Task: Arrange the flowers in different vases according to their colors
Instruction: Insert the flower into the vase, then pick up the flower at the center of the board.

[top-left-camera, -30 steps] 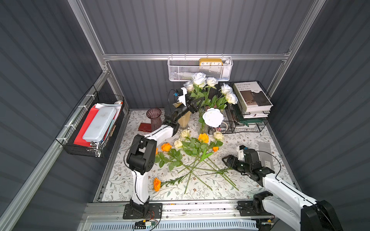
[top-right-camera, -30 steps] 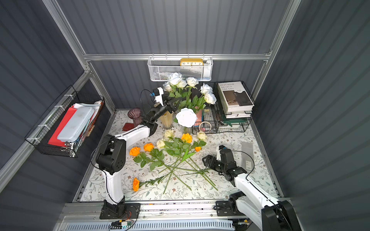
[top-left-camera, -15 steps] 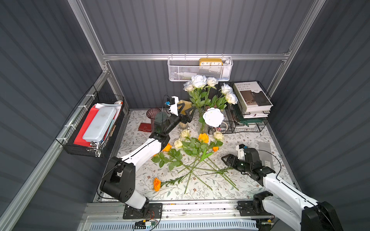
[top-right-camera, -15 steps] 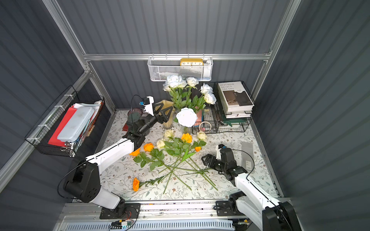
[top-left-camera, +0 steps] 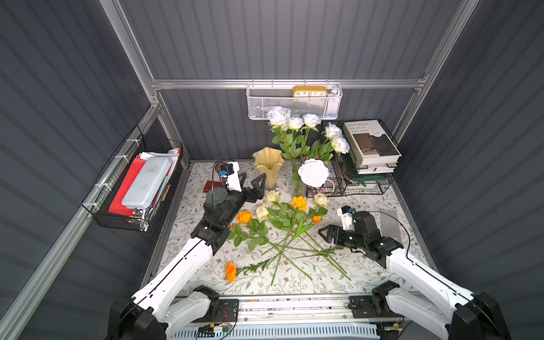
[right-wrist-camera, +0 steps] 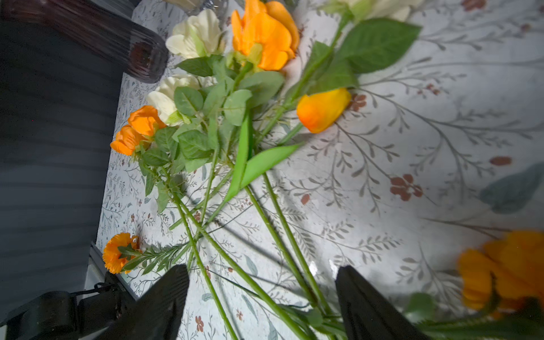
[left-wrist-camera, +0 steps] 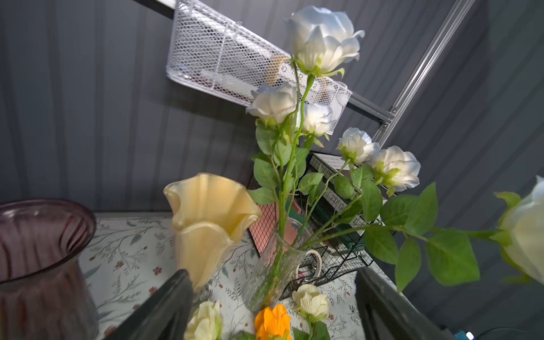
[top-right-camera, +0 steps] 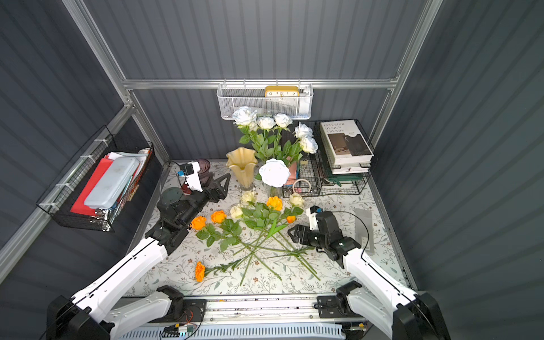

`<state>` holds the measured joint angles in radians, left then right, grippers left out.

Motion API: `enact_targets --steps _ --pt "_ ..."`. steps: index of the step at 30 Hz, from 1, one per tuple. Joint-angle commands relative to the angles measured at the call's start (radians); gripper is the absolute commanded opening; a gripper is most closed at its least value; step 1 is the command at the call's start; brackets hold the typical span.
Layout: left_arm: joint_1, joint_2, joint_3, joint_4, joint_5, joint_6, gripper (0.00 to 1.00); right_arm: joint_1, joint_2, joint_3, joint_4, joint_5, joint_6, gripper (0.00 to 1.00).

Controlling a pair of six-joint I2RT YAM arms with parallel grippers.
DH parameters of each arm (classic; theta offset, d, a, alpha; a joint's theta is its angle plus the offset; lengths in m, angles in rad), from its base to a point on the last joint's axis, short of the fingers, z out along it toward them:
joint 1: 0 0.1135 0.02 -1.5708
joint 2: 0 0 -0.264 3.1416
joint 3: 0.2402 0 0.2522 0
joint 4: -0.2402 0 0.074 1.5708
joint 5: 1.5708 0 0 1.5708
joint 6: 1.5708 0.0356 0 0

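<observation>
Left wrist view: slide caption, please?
White roses stand in the clear vase, next to the cream-yellow vase.

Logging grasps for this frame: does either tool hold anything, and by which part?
Nothing is held. The left tool is open near the cream-yellow vase; the right tool is open over loose stems.

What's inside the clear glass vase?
White roses, six blooms, stems standing in the clear glass vase. No other colour in it. Its bottom is hidden in the left wrist view by an orange rose lying in front.
</observation>
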<state>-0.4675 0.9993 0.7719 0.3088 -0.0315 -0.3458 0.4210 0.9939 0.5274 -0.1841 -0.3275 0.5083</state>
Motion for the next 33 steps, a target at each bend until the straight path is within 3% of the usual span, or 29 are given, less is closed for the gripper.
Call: enact_targets --steps 1,7,11,14,17,21,28,33 --pt "-0.007 -0.093 -0.068 -0.173 -0.036 -0.051 0.9 0.044 0.035 0.079 -0.107 0.07 -0.088 0.84" --pt "-0.023 -0.228 -0.149 -0.229 -0.035 -0.124 0.89 0.144 0.122 0.195 -0.196 0.204 -0.166 0.83" --pt "-0.05 -0.233 -0.154 -0.254 -0.039 -0.106 0.87 0.165 0.131 0.214 -0.199 0.21 -0.188 0.82" --pt "-0.115 -0.202 -0.148 -0.234 -0.008 -0.059 0.86 0.161 0.125 0.221 -0.241 0.344 -0.127 0.82" --pt "-0.212 -0.092 -0.122 -0.218 -0.002 -0.03 0.85 0.082 0.101 0.202 -0.257 0.349 -0.047 0.82" --pt "-0.383 0.073 -0.054 -0.242 -0.113 0.054 0.84 -0.051 0.025 0.134 -0.213 0.27 0.017 0.8" --pt "-0.489 0.356 0.154 -0.408 -0.186 0.259 0.82 -0.166 0.001 0.079 -0.224 0.195 0.019 0.81" --pt "-0.565 0.503 0.265 -0.515 -0.178 0.414 0.81 -0.252 -0.001 0.026 -0.187 0.115 0.01 0.81"
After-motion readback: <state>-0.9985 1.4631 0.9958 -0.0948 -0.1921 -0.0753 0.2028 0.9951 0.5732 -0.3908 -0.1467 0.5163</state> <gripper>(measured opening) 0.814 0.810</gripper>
